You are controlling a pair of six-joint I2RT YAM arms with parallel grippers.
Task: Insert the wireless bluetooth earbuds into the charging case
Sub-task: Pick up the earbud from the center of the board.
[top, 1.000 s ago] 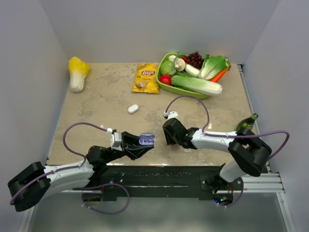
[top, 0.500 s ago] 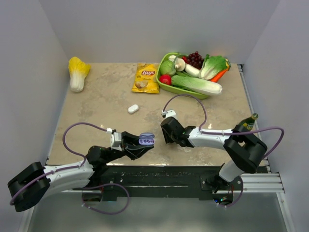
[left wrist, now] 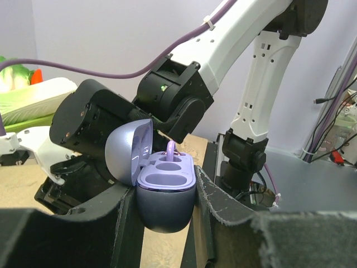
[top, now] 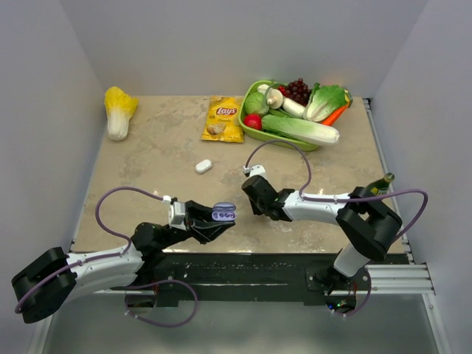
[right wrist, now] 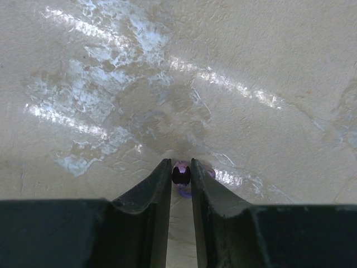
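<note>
Rpt, both arms. My right fingers (right wrist: pixel 180 166) are down at the table (right wrist: pixel 100 78), tips nearly together w/ the loose earbud (right wrist: pixel 180 175) between them. The wrist view shows the tips still closing on the bud, so the grip is not made yet; lift not yet done. Bud is purplish, glossy, tiny. Long axis: cannot tell, too small. A purple glint just beside the right tip may be reflection or part of the bud, unclear.

Key relation: the charging case (left wrist: pixel 165 177) lies to the left of my right fingers, near but apart, held up off the table in my left fingers (left wrist: pixel 165 196), which are clamped on its lower shell. Lid (left wrist: pixel 128 152) stands open, wells facing up. A seated earbud (left wrist: pixel 170 148) stands at the far end; the near well (left wrist: pixel 167 182) looks empty, judged the target. Next move calls for closing the grip, a lift, a short carry left, then descent from above, clear of the lid. Right arm (top: pixel 317 203) is at the bud; left arm (top: pixel 110 262) is occupied.

Vs 1 s ago: right arm has reached further fwd and left, its cable loop (top: pixel 284 146) shifted w/ it, and the fingers have narrowed onto the bud. Left arm and case: no change
</note>
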